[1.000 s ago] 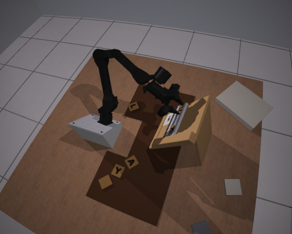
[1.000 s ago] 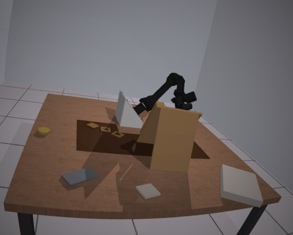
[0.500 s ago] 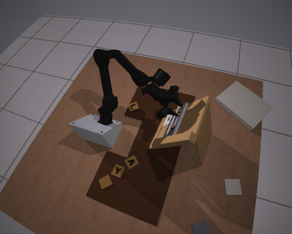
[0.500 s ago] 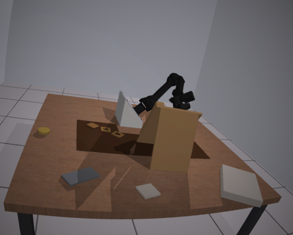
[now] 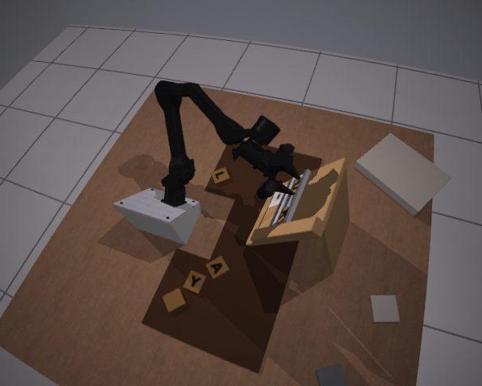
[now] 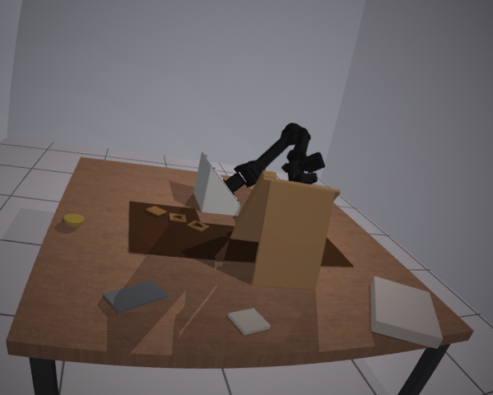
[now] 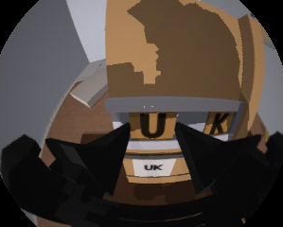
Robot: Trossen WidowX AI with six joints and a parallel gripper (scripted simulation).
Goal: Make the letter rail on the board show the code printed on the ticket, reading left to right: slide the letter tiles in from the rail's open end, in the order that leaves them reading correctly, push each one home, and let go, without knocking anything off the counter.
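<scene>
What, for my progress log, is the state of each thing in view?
gripper: shut on the U tile.
U tile: in the rail, gripped, apart from K.
K tile: in the rail, right of U.
ticket: reads UK.
L tile: flat on mat, face up.
A tile: flat, face up.
Y tile: flat, face up.
blank tile: flat, no letter showing.

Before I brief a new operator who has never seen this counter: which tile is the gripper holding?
Find the slanted tan board at mid-table with the metal letter rail on its face. Between the black gripper fingers on that rail sits the U tile; the K tile beside it is untouched.
</scene>
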